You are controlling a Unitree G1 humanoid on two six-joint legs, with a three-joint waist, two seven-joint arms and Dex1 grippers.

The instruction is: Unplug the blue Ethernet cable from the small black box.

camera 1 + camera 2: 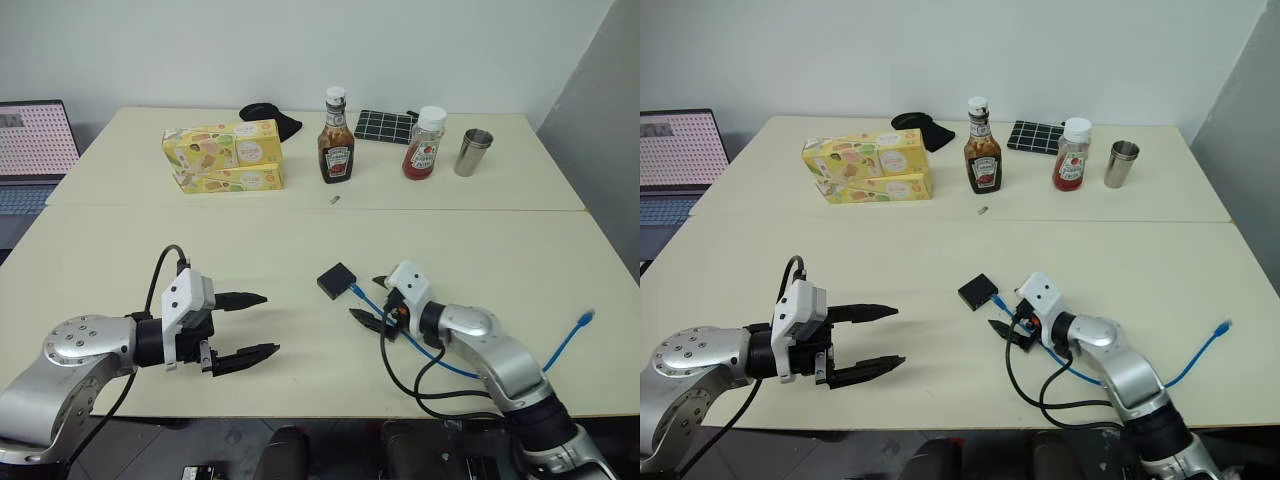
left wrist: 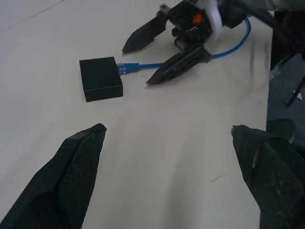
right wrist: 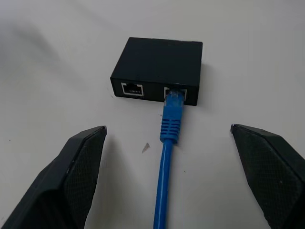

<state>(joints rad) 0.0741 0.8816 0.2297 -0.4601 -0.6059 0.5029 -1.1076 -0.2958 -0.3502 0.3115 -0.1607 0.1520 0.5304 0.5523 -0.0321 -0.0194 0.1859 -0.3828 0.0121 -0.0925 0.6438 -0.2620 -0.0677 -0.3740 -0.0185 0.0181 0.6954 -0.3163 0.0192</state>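
Small black box (image 3: 157,69) sits at centre frame on the bench (image 1: 300,250), blue Ethernet cable (image 3: 167,157) plugged into one of its two ports. Right hand (image 1: 372,300) spread wide, empty, straddling the cable just to the right of the box. Left hand (image 1: 248,325) lower left, wide open, empty.

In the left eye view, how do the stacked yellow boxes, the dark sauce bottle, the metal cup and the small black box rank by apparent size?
1. Stacked yellow boxes
2. Dark sauce bottle
3. Metal cup and small black box: these look alike, and the box lies nearer the camera, so I leave them unranked.
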